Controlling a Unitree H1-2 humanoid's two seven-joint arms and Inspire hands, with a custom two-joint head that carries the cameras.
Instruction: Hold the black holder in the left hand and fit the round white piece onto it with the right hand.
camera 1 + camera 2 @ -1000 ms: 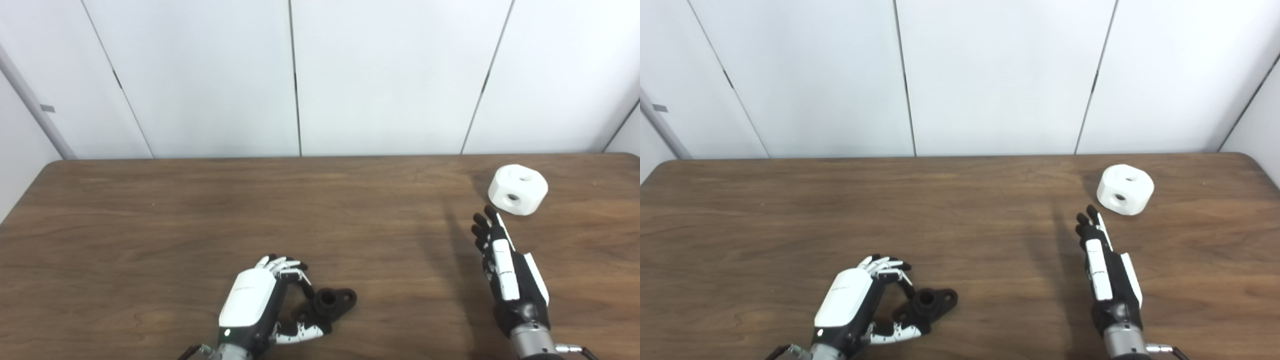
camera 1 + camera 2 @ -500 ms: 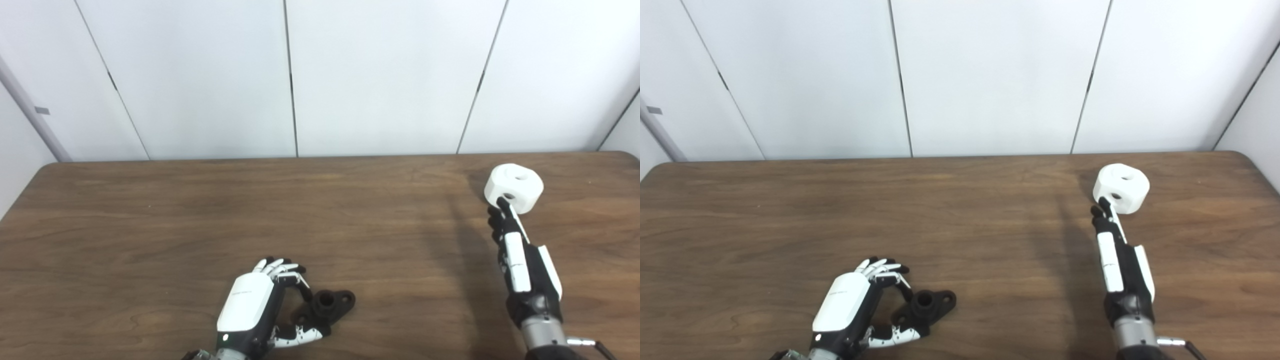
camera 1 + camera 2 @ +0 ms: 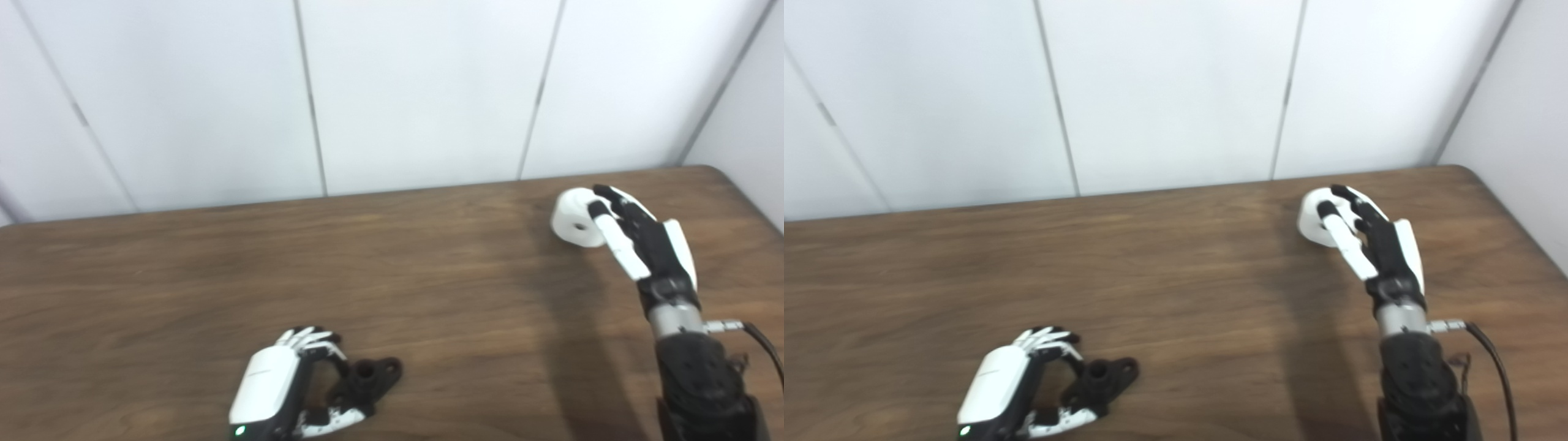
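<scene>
The black holder [image 3: 372, 375] lies on the wooden table [image 3: 429, 269] near the front edge, left of centre. My left hand [image 3: 275, 384] is curled around its near end, fingers over the top and thumb beneath. The round white piece [image 3: 569, 220] with a side hole sits on the table at the far right. My right hand [image 3: 643, 242] reaches over its right side, with the thumb and fingers still open above it. That hand does not hold the piece yet.
White wall panels [image 3: 416, 92] rise right behind the table's back edge. The table's rounded right corner [image 3: 1470, 174] lies just beyond the white piece. A cable [image 3: 759, 340] hangs off my right forearm.
The camera has swung right, shifting the whole picture left. My right hand moved forward from short of the white piece to above its right side. The left hand stays curled on the holder.
</scene>
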